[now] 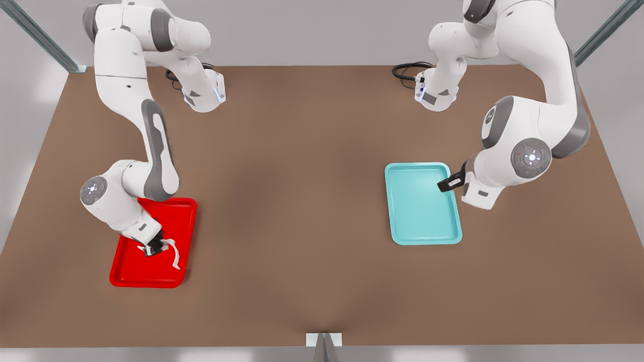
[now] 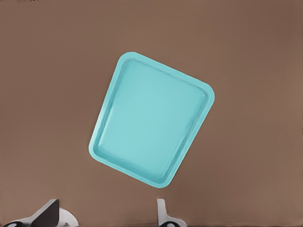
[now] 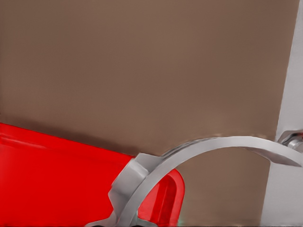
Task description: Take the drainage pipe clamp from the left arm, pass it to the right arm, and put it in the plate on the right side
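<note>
Red plate (image 1: pixel 128 271); teal tray (image 1: pixel 422 221); white clamp (image 1: pixel 173 251); brown table (image 1: pixel 302 201); white/grey arms w/ black grippers.

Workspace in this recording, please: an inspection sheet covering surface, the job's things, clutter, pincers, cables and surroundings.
Surface: brown table, flat and bare between the trays.
Job's things: drainage pipe clamp, a white half-ring, held over the red plate at the front view's left; whether it touches the plate cannot be told.
Clutter: teal tray at the front view's right, nothing in it.
Pincers: right pincer is shut on the clamp above the plate; left pincer hangs open over the teal tray's edge, holding nothing, its arm waiting.
Cables: black cable loops at both arm bases, away from the trays.
Surroundings: grey walls and metal frame posts at the far corners.
</note>
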